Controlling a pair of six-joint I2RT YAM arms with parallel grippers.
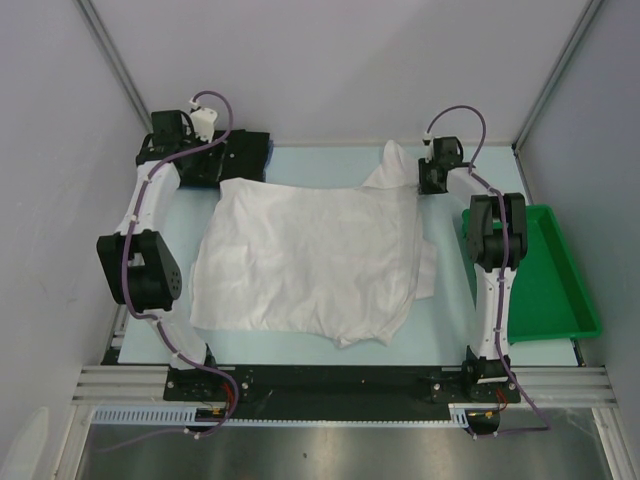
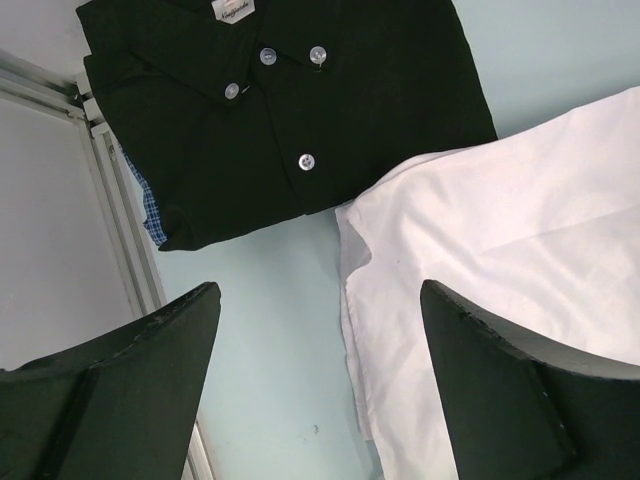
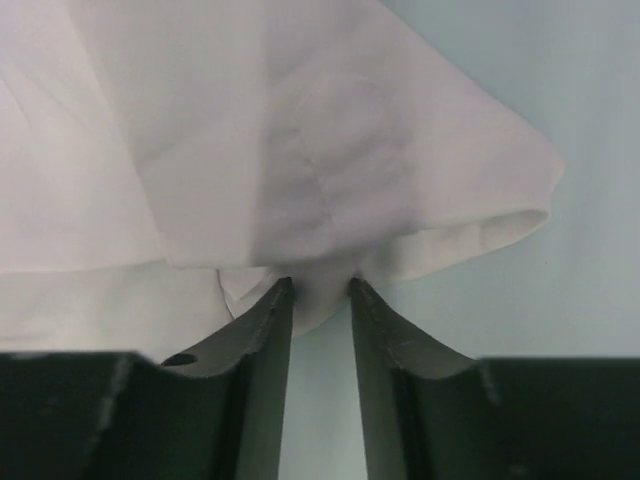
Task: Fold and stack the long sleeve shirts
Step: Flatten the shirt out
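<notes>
A pale blue-green table (image 1: 445, 320) fills the floor of the cell. The white long sleeve shirt (image 1: 310, 250) lies spread and creased across its middle, covering most of the surface between the two arms.

A green plastic tray (image 1: 560, 290) sits on the table to the right of the white shirt, apart from it, beyond the right arm.

A black shirt (image 2: 290, 110) lies folded flat at the far left corner of the white shirt, nearly touching its edge. A blue checked shirt (image 2: 152, 215) lies under the black one, and only a thin strip of it shows on the side away from the white shirt.

The right gripper (image 3: 320, 290) is at the white shirt's far right corner. Its fingers are pinched on a bunch of the cloth, and that corner rises in a peak off the table.

The left gripper (image 2: 320, 300) hangs above the white shirt's far left corner, just short of the black shirt. Its fingers are spread wide with nothing between them.

Small pale buttons (image 2: 306, 160) run down the black shirt's front, towards the white shirt.
</notes>
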